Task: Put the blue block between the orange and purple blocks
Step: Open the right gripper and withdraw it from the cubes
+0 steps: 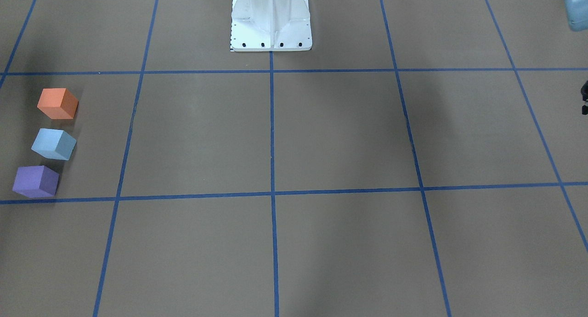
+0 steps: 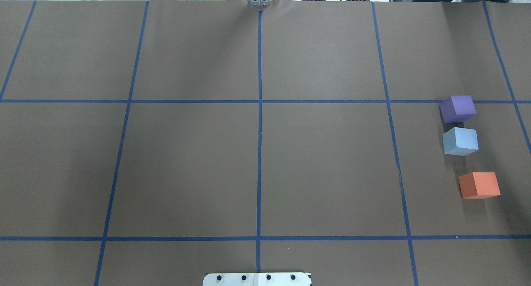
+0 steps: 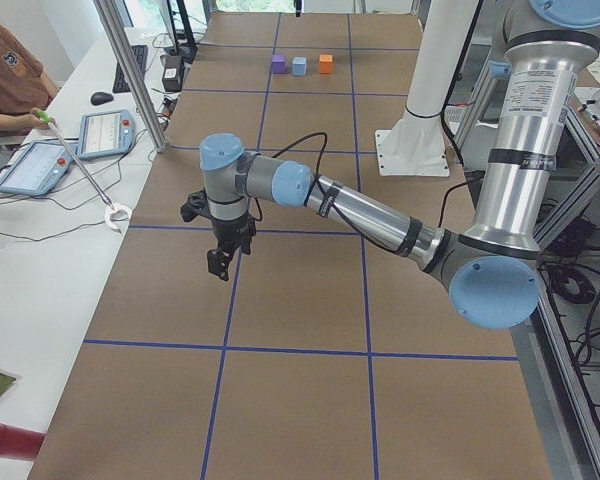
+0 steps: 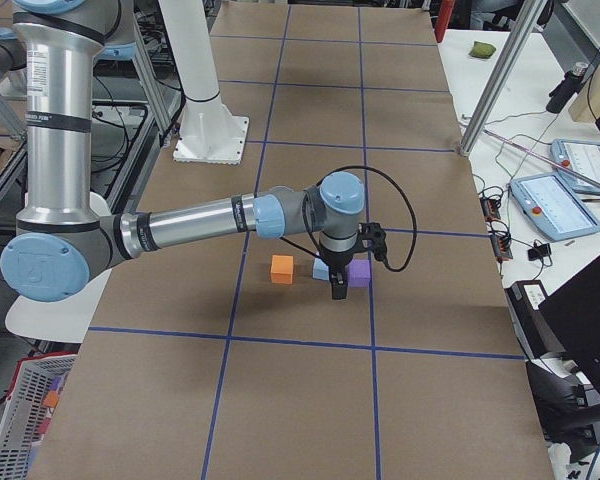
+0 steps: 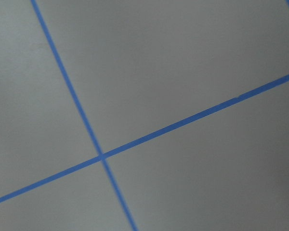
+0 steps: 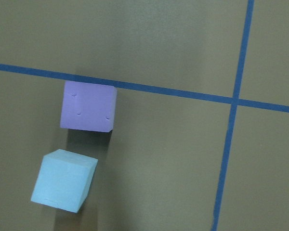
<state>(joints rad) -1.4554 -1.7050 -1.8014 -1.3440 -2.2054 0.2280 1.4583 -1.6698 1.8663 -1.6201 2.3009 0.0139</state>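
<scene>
The blue block stands in a row between the purple block and the orange block, a small gap on each side, nearer the purple one. The row also shows in the front view: orange, blue, purple. The right wrist view shows the blue block and the purple block from above, with no fingers in view. My right gripper hangs over the blue and purple blocks. My left gripper hangs over bare table far from the blocks. The left gripper is open; I cannot tell the right gripper's state.
The brown table carries a grid of blue tape lines. The white robot base stands at the middle of the robot's edge. An operator's desk with tablets runs along the far side in the side views.
</scene>
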